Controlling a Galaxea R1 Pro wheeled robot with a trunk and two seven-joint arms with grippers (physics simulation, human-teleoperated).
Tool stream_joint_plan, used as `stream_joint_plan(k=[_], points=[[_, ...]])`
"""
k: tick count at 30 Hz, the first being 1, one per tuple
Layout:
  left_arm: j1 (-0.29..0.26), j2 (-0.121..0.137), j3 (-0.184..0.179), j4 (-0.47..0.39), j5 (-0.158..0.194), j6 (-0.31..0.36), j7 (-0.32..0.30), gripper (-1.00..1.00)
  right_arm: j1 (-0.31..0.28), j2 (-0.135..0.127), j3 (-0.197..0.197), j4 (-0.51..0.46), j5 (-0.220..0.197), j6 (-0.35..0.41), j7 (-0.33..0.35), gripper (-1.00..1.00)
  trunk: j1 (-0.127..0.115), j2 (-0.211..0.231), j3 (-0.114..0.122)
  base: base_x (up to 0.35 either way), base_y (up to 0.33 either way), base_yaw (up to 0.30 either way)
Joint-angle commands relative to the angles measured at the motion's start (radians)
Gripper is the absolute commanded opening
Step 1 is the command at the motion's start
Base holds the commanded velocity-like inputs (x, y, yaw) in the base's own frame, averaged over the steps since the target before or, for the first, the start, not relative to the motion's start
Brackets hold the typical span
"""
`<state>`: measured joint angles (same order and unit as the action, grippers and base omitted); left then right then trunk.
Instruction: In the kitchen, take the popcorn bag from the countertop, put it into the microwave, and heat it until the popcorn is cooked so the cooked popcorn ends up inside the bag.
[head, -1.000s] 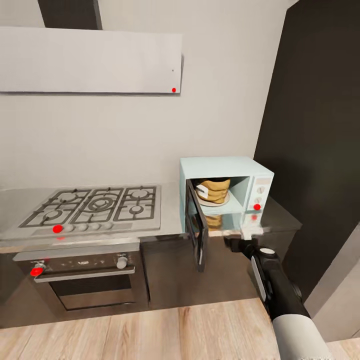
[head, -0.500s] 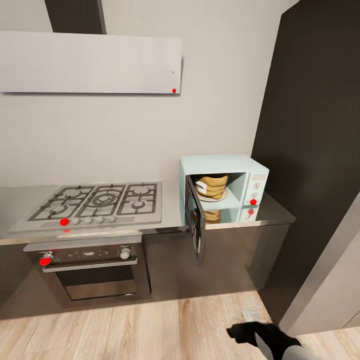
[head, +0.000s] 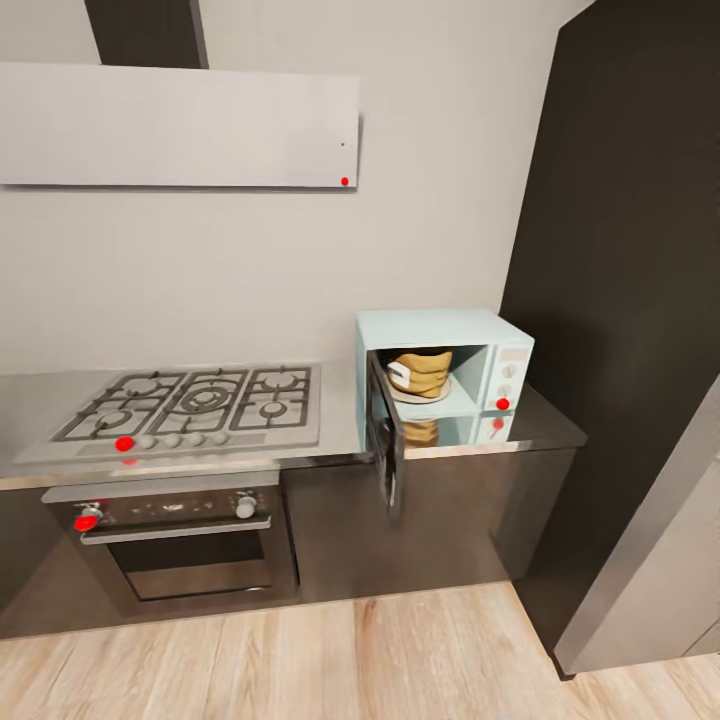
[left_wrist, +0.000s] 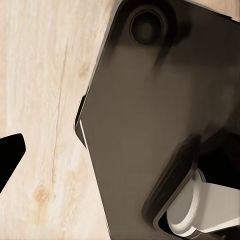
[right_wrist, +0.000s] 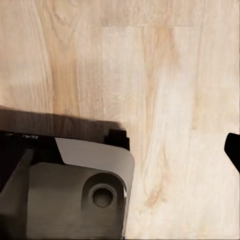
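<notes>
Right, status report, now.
Popcorn bag sits inside the microwave. Microwave door hangs open, heating not started. Gripper states cannot be told: wrist cameras face the wood floor. Nothing blocks the door.

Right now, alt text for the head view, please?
A pale mint-white boxy microwave stands on a grey steel countertop, its dark glass door swung open and a small tan paper popcorn bag inside. To its left are a steel gas hob and a dark oven beneath.
</notes>
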<state>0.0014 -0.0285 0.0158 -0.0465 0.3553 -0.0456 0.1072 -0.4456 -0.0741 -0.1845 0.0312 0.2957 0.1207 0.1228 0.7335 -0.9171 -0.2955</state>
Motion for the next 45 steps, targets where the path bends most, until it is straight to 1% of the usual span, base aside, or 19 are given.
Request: stream_joint_plan(k=[1, 3, 7, 11, 15, 17, 31, 36, 45], points=[[0.0, 0.0, 0.001, -0.001, 0.004, -0.002, 0.003, 1.0, 0.009, -0.008, -0.009, 0.001, 0.01, 0.003, 0.001, 1.0, 0.0, -0.001, -0.001, 0.0, -0.251, 0.0], [0.0, -0.001, 0.001, -0.001, 0.004, -0.002, 0.004, 1.0, 0.027, -0.014, -0.009, 0.001, 0.01, 0.004, -0.001, 1.0, 0.0, -0.001, -0.001, 0.0, -0.268, 0.0], [0.0, -0.001, 0.002, -0.001, 0.004, -0.002, 0.005, 1.0, 0.04, -0.016, -0.009, 0.001, 0.01, 0.011, -0.002, 1.0, 0.0, -0.001, -0.001, 0.0, -0.279, 0.0], [0.0, -0.001, 0.002, -0.001, 0.004, -0.002, 0.005, 1.0, 0.042, -0.018, -0.009, 0.002, 0.01, 0.013, -0.002, 1.0, 0.0, -0.001, -0.001, 0.0, -0.282, 0.0], [0.0, 0.001, 0.001, -0.001, 0.004, -0.002, 0.005, 1.0, 0.043, -0.017, -0.009, 0.003, 0.011, 0.013, -0.038, 1.0, 0.0, -0.001, -0.001, 0.0, -0.283, 0.0], [0.0, 0.001, 0.001, -0.001, 0.004, -0.002, 0.005, 1.0, 0.05, -0.018, -0.009, 0.003, 0.011, 0.009, -0.044, 1.0, 0.0, -0.001, -0.001, 0.0, -0.283, 0.0], [0.0, 0.001, 0.001, -0.001, 0.005, -0.002, 0.005, 1.0, 0.059, -0.018, -0.009, 0.003, 0.011, 0.004, -0.048, 1.0, 0.0, -0.001, -0.001, 0.0, -0.267, 0.062], [0.0, 0.001, 0.001, -0.001, 0.005, -0.002, 0.005, 1.0, 0.06, -0.018, -0.009, 0.003, 0.011, 0.002, -0.048, 1.0, 0.0, -0.001, -0.001, 0.0, -0.054, 0.074], [0.0, 0.001, 0.002, -0.001, 0.005, -0.002, 0.005, 1.0, 0.06, -0.018, -0.009, 0.003, 0.011, 0.002, -0.048, 1.0, 0.0, -0.001, -0.001, 0.0, -0.002, 0.212]])
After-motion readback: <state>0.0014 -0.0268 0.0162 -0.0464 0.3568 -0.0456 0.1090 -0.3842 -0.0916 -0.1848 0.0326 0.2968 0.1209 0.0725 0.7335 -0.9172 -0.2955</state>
